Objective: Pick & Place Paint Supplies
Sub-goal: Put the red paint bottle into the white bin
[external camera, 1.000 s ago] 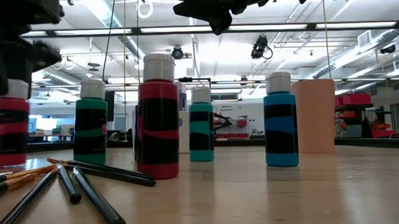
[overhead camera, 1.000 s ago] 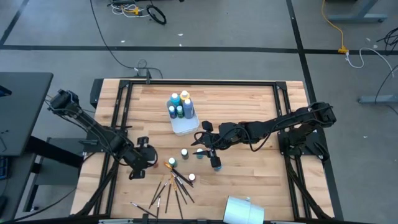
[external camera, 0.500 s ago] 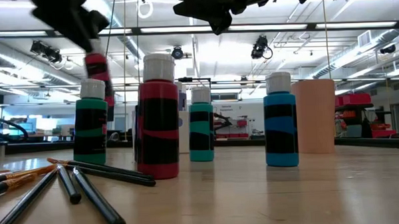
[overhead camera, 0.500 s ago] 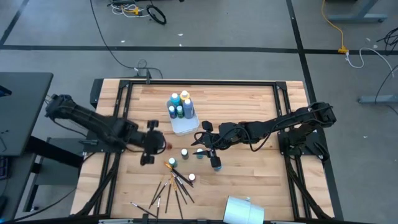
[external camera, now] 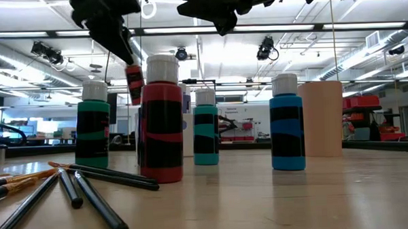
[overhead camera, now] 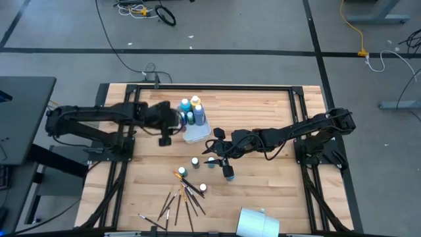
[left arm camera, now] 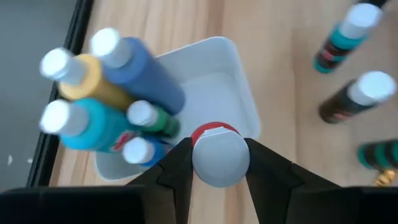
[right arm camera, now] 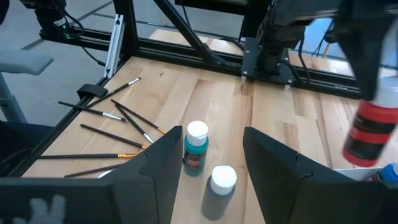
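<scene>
Left end effector (left arm camera: 214,163) is gripping red paint bottle (left arm camera: 214,152) upright, hovering just beside white bin (left arm camera: 239,87) at counter (overhead camera: 263,112) rear, bin's open corner lying directly ahead; right end effector (right arm camera: 208,155) is waiting part open above loose bottles

We're looking at a grey floor (overhead camera: 230,26) with stray cables (overhead camera: 148,11), and bright ceiling lights (external camera: 364,24) overhead.
</scene>
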Controlling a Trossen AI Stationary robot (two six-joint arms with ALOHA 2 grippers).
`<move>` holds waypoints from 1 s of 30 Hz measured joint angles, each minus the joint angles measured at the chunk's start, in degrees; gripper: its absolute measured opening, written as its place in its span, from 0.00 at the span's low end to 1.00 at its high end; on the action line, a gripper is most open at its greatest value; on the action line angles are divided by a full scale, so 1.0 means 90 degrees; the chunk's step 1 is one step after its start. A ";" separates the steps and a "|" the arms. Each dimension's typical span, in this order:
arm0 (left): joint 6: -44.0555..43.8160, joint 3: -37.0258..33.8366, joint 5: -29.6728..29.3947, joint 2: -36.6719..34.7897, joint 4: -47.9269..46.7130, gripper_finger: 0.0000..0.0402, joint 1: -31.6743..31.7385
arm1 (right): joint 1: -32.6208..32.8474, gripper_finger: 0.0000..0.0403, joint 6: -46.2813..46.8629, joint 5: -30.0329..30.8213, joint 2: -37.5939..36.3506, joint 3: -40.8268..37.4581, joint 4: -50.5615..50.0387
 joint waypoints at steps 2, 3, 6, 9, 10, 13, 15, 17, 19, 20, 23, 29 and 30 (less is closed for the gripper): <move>0.0126 0.0001 0.0200 0.0124 0.0124 0.34 0.0281 | 0.0001 0.43 0.0000 0.0000 0.0000 0.0000 0.0001; 0.0173 0.0000 0.0309 0.0190 0.0141 0.35 0.0423 | 0.0002 0.43 0.0000 0.0000 0.0000 0.0000 0.0002; 0.0342 0.0002 0.0496 0.0430 0.0274 0.33 0.0740 | 0.0001 0.43 0.0002 0.0017 0.0000 0.0000 -0.0007; 0.0483 -0.0002 0.0614 0.0744 0.0379 0.32 0.0965 | 0.0002 0.43 0.0013 0.0017 -0.0002 0.0000 -0.0004; 0.0545 -0.0002 0.0671 0.0836 0.0456 0.32 0.1018 | 0.0001 0.43 0.0031 0.0015 -0.0002 0.0000 -0.0011; 0.0637 0.0000 0.0690 0.1086 0.0496 0.33 0.1158 | 0.0002 0.43 0.0034 0.0015 -0.0002 0.0000 -0.0018; 0.0633 0.0000 0.0722 0.1246 0.0566 0.34 0.1229 | 0.0002 0.43 0.0034 0.0015 -0.0002 0.0000 -0.0050; 0.0637 0.0000 0.0754 0.1404 0.0565 0.35 0.1266 | 0.0000 0.43 0.0034 0.0015 -0.0002 0.0000 -0.0053; 0.0633 0.0000 0.0757 0.1579 0.0574 0.33 0.1304 | 0.0000 0.43 0.0034 0.0006 -0.0002 0.0000 -0.0053; 0.0631 0.0000 0.0749 0.1659 0.0574 0.33 0.1320 | 0.0002 0.43 0.0034 -0.0001 -0.0002 0.0000 -0.0055; 0.0628 0.0000 0.0704 0.1902 0.0594 0.32 0.1356 | 0.0002 0.43 0.0034 0.0000 -0.0002 0.0000 -0.0091; 0.0661 -0.0002 0.0696 0.2196 0.0810 0.36 0.1370 | 0.0002 0.43 0.0032 0.0000 -0.0002 0.0000 -0.0100; 0.0665 -0.0002 0.0692 0.2198 0.0811 0.36 0.1392 | 0.0001 0.43 0.0032 0.0000 -0.0002 0.0000 -0.0100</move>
